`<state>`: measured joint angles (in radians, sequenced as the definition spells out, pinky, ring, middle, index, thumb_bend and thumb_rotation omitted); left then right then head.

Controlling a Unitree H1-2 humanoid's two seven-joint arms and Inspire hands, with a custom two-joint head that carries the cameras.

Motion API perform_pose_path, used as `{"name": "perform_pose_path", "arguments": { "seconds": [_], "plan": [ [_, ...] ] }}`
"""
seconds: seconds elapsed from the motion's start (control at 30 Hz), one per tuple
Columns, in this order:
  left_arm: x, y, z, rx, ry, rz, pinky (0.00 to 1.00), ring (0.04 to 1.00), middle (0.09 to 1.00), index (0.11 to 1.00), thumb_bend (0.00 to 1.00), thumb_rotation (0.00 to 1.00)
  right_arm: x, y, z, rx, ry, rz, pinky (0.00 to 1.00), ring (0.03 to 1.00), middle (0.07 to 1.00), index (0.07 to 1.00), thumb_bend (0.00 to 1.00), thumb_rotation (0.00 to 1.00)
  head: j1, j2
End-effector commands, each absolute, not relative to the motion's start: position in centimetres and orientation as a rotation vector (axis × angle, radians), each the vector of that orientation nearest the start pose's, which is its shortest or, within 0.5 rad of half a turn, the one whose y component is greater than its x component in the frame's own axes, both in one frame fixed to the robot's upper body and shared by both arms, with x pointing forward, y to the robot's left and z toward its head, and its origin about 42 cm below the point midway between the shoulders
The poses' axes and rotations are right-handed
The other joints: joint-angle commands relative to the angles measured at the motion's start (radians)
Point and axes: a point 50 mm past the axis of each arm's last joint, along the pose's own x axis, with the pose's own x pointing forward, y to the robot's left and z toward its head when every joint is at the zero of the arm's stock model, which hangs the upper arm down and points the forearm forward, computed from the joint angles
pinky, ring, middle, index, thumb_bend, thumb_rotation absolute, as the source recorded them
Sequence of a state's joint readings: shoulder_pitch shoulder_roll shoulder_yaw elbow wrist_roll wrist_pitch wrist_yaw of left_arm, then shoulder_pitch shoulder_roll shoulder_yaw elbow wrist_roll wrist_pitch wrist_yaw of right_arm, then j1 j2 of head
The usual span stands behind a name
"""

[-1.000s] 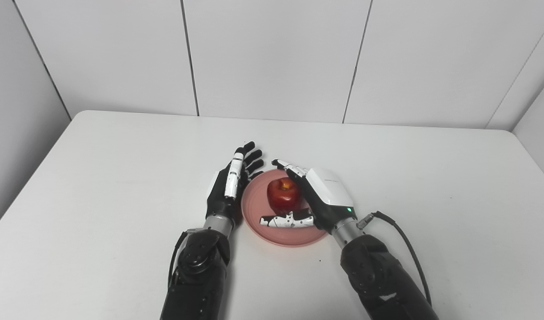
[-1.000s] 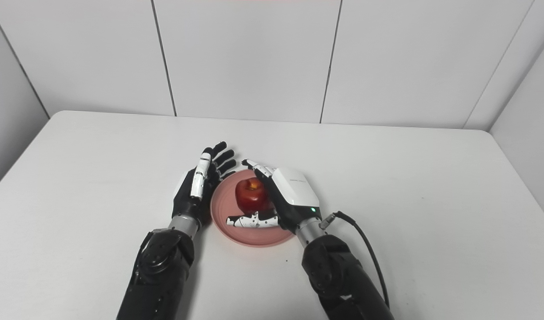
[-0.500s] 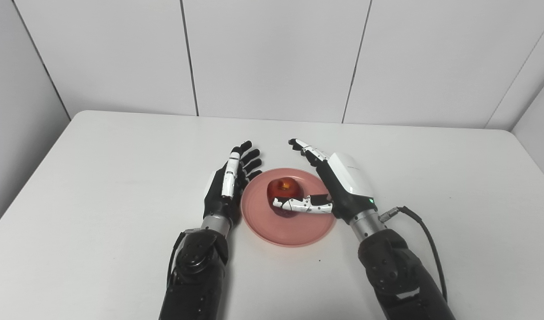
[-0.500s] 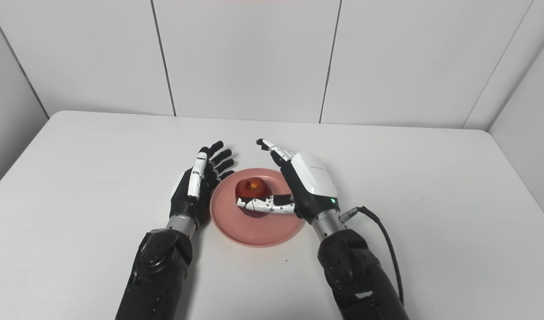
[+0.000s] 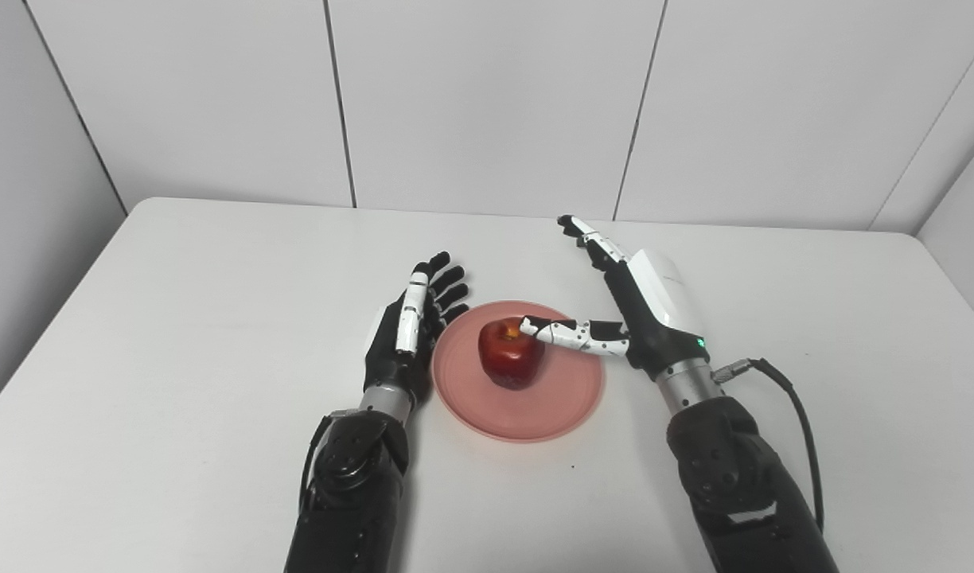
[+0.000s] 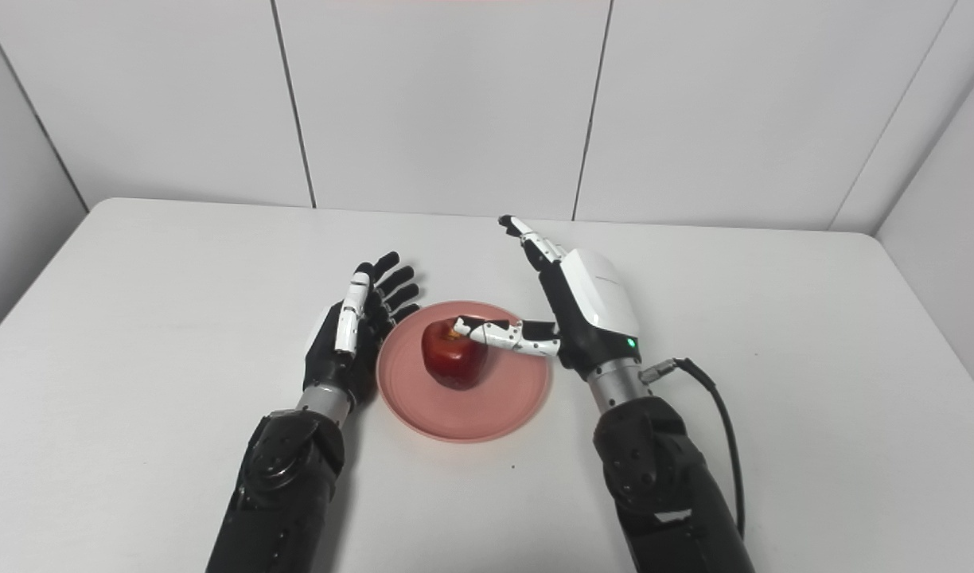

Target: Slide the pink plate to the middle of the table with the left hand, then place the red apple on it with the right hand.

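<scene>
Both steps look done: pink plate [image 5: 519, 398] sits mid-surface, red apple [image 5: 509, 354] rests on it, slightly toward its far-left part. Right hand [image 5: 642, 306] has fingers spread, holding nothing; its thumb tip lies at the apple's top (touching or just clear, cannot tell). Left hand [image 5: 407, 334] stands edge-on just left of the plate rim, fingers apart and empty. Apple is glossy, dark red, upright, yellowish at the stem dimple. What is left: clearing the hands.
</scene>
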<state>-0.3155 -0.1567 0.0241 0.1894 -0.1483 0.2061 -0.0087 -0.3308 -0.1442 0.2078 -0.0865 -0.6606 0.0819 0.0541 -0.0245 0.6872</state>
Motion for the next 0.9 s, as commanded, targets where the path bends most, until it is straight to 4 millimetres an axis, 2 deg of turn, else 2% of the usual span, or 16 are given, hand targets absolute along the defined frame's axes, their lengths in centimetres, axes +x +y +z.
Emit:
{"name": "perform_pose_path", "arguments": {
  "seconds": [0.0,0.2,0.37,0.6,0.73,0.87],
  "plan": [
    [37.6,12.1,13.3,-0.297,0.109,-0.144,0.84,0.856,0.866,0.857,0.38,1.0,37.2,-17.6,23.9,-0.793,-0.49,0.098,0.76,0.84,0.869,0.886,1.0,0.67,-0.001,0.0],
    [37.7,12.1,13.3,-0.293,0.106,-0.142,0.84,0.854,0.862,0.857,0.38,1.0,37.4,-19.7,24.1,-0.738,-0.483,0.027,0.73,0.818,0.853,0.873,1.0,0.7,0.0,-0.001],
    [37.7,12.2,13.2,-0.291,0.103,-0.145,0.84,0.856,0.864,0.859,0.38,1.0,37.6,-21.2,24.3,-0.709,-0.446,-0.033,0.75,0.831,0.855,0.873,1.0,0.77,0.0,-0.004],
    [37.7,12.3,13.1,-0.291,0.103,-0.145,0.84,0.856,0.864,0.86,0.38,1.0,37.3,-22.2,24.5,-0.658,-0.374,-0.075,0.77,0.829,0.847,0.876,0.96,0.87,0.0,-0.006],
    [37.7,12.4,13.1,-0.291,0.103,-0.148,0.85,0.86,0.868,0.865,0.38,1.0,36.7,-22.4,24.0,-0.613,-0.332,-0.09,0.77,0.836,0.864,0.875,0.92,0.96,-0.001,-0.009],
    [37.7,12.4,13.1,-0.294,0.103,-0.151,0.85,0.862,0.871,0.868,0.38,1.0,36.2,-22.6,23.5,-0.572,-0.307,-0.1,0.78,0.835,0.859,0.869,0.89,0.99,0.0,-0.011]
  ]
}}
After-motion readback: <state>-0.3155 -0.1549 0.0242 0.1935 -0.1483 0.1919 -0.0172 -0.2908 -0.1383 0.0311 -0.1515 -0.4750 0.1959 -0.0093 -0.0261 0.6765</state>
